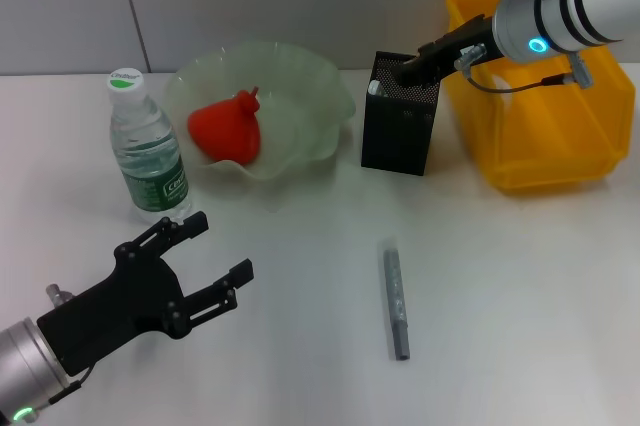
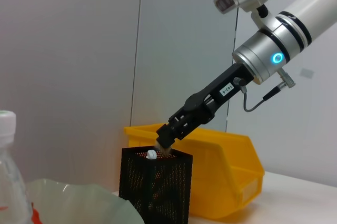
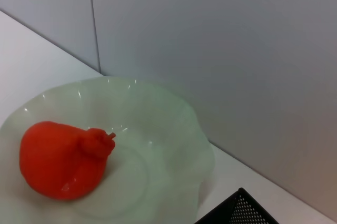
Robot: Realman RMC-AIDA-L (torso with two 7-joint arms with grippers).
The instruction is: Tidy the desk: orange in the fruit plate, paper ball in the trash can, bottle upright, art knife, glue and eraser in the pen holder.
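The right gripper (image 1: pixel 408 70), upper right, pinched a small thing (image 2: pixel 152 154) over the pen holder (image 1: pixel 400 126) (should let go straight down); left gripper (image 1: pixel 205 256) sat open.

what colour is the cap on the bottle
White with a green mark on top, on the bottle; clearest in the head view.

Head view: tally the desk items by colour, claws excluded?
Red-orange: 1, the orange
Pale green: 1, the fruit plate
Clear: 1, the bottle, upright
Black: 1, the pen holder
Yellow: 1, the trash can
Grey: 1, a stick-shaped item lying on the table
Total: 6
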